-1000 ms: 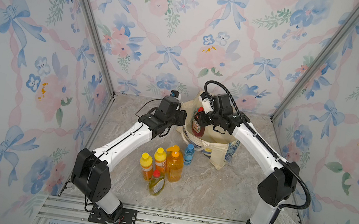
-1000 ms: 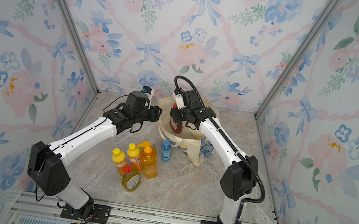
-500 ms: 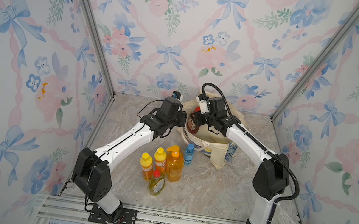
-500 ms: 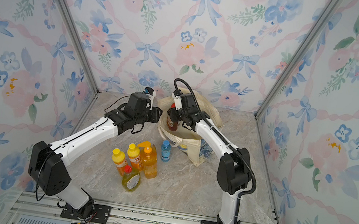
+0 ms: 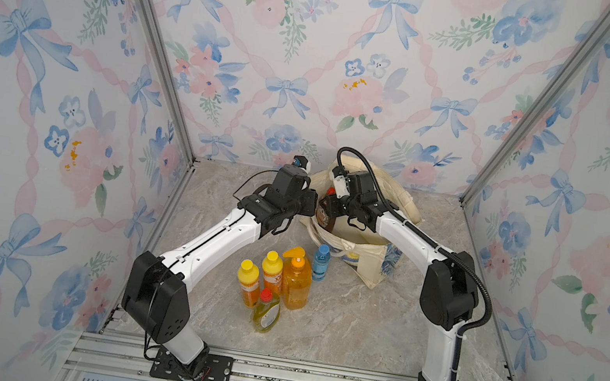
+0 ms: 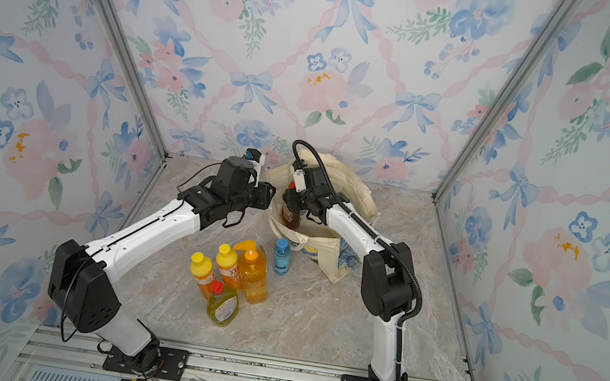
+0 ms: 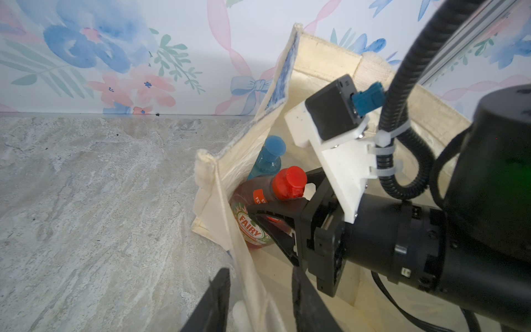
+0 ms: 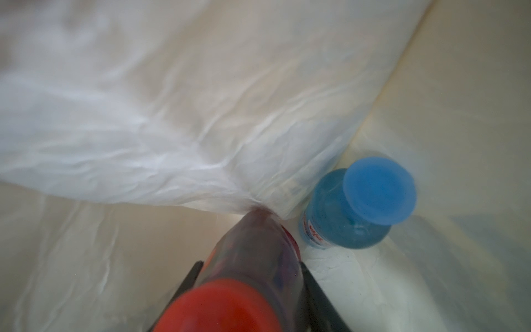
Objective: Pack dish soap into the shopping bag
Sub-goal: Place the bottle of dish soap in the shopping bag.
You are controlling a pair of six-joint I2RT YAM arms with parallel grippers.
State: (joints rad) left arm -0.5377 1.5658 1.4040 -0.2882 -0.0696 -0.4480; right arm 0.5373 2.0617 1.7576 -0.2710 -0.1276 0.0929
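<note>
Shopping bag point(image 5: 364, 264), frame centre, holds a labelled bottle point(image 7: 250, 230) beside a second bottle point(image 7: 265, 162); five bottles point(image 5: 273, 281) cluster on table point(image 5: 336, 327) below-left of it.

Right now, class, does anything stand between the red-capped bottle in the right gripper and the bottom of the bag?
The red-capped bottle, held by the right gripper, is already inside the bag. Its base meets the bag's slack inner wall; a blue-capped bottle stands beside it, not visibly under it.
</note>
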